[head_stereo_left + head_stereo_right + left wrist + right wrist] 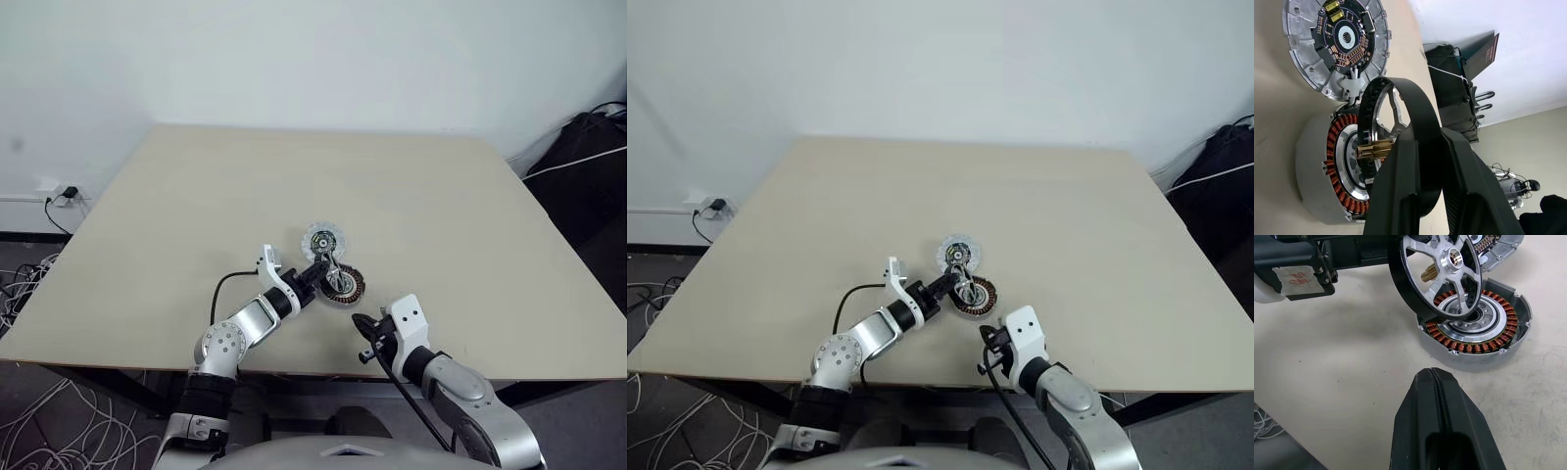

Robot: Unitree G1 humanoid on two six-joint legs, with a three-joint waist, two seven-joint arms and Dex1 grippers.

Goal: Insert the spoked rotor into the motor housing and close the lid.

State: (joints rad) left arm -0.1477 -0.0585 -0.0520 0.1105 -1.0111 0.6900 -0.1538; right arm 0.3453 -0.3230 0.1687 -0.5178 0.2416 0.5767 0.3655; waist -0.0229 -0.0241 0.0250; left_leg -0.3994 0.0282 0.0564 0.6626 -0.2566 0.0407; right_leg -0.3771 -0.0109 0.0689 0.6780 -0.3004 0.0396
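Note:
The spoked rotor point(1435, 269) stands tilted on edge, its lower black rim resting inside the motor housing point(1474, 328). My left gripper point(321, 271) is shut on the rotor's rim, fingers point(1400, 161) clamped across the black band. The housing shows copper windings around a silvery centre and sits on the table near the front. The lid point(324, 240) lies flat just behind the housing, touching it, dark circuit-board centre facing up. My right gripper point(361, 321) is shut with nothing in it, a short way in front of the housing, pointing toward it.
The beige table point(196, 196) stretches wide behind and beside the parts. A dark bag with cables point(588, 166) sits off the table's right edge. A wall socket with cords point(59, 194) lies low at the left.

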